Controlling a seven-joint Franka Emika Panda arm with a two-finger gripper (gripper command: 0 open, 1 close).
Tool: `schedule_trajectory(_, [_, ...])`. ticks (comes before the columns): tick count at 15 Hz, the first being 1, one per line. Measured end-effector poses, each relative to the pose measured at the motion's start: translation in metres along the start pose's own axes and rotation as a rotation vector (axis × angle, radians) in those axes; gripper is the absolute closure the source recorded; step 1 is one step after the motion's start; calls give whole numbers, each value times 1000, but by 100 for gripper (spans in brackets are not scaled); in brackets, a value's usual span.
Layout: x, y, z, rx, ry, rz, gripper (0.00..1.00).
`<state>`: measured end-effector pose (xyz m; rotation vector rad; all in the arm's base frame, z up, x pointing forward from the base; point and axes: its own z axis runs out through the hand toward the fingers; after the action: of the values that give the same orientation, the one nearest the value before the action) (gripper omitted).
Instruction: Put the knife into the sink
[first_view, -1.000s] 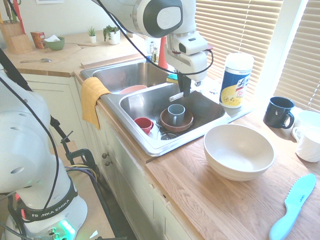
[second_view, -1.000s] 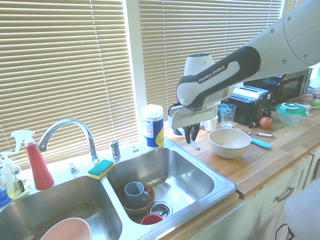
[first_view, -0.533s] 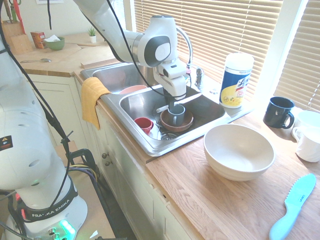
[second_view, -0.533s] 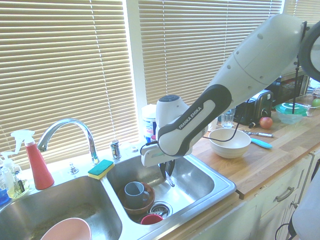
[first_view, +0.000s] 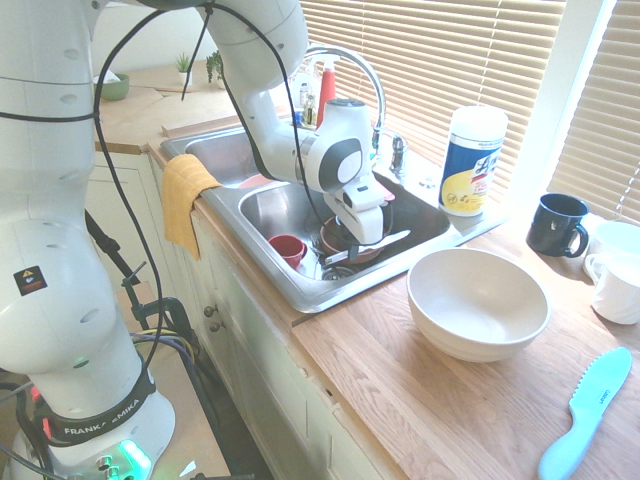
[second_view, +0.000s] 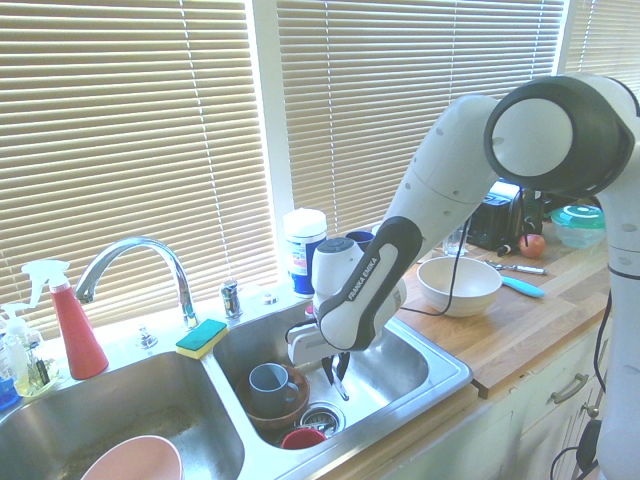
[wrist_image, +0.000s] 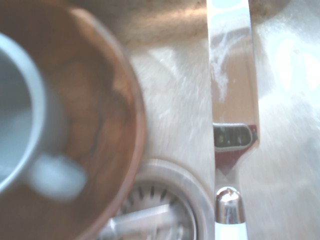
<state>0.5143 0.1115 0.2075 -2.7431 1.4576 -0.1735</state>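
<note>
ITEM: knife (first_view: 372, 243) | LOC: low in sink (first_view: 425, 240) basin, beside drain | GRIPPER (first_view: 352, 251): clamped on knife | ADVICE: lower flat, clear of brown bowl (second_view: 290, 405), then release.

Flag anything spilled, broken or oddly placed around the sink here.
Nothing stands out. The pincer holds the knife low inside the sink, beside a grey mug sitting in a brown bowl. No spills or damage show.
</note>
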Motion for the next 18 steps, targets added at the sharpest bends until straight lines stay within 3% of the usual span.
schedule_trajectory(5, [2, -12, 42, -7, -21, -7, 100])
schedule_trajectory(6, [0, -13, 44, -7, -28, -14, 0])
schedule_trajectory(18, [-6, -19, 51, -5, -50, -44, 0])
